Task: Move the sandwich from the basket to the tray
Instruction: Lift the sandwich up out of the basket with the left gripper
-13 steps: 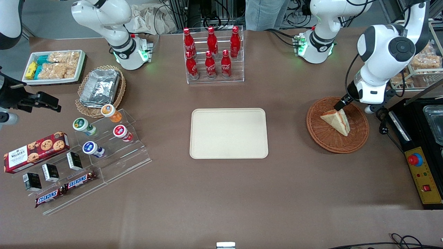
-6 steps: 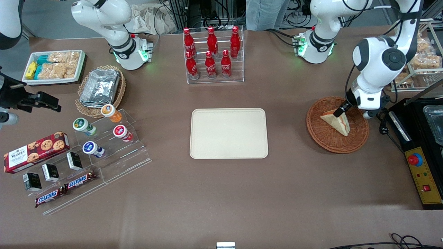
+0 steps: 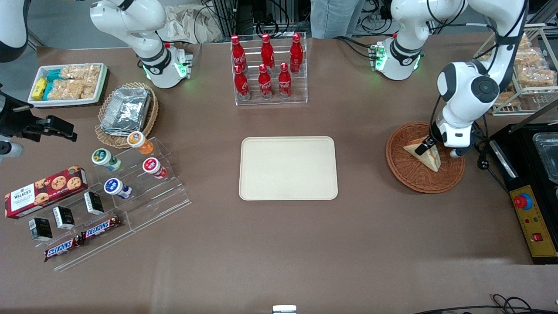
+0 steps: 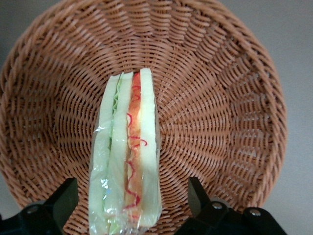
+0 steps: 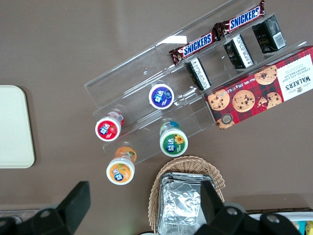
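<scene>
Left arm's gripper [image 3: 423, 147] has descended over the last second from above the basket's [image 3: 409, 176] rim farthest from the front camera to a position directly at the sandwich [image 3: 426, 153]; the wrist has dropped with it; sandwich unmoved, on edge in the basket at the working arm's end of the table, wrapped in clear film; in the wrist view the fingers [image 4: 62, 201] stand spread wide, one each side of the sandwich [image 4: 128, 161], neither pad touching the bread; tray [image 3: 288, 168] at table centre, bare, well apart from the basket; judgement: approach is finished and the grasp not yet made; closing on the soft wedge is the next requirement, and the film may slip under the pads
</scene>
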`<state>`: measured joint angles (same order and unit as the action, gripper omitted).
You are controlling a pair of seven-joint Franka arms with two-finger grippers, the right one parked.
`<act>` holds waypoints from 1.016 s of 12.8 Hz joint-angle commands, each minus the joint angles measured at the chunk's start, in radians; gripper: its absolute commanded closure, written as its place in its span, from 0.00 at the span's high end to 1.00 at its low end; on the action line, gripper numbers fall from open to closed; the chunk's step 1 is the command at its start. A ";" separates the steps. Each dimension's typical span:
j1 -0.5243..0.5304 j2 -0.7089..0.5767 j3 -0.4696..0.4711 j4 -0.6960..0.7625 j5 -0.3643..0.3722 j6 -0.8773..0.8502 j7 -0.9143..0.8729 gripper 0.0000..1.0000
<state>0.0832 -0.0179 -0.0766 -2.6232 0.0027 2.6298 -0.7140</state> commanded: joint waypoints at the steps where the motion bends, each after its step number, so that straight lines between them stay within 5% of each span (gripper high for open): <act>1: 0.010 0.019 -0.009 -0.021 0.014 0.056 -0.027 1.00; 5: 0.010 0.050 -0.009 -0.021 0.014 0.087 -0.027 0.99; 7: 0.010 0.050 -0.009 -0.020 0.014 0.087 -0.027 0.79; 11: 0.010 0.049 -0.009 -0.018 0.014 0.087 -0.024 0.13; 13: 0.009 0.036 -0.009 -0.017 0.014 0.087 -0.024 0.00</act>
<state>0.0837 0.0354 -0.0766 -2.6256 0.0027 2.6832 -0.7149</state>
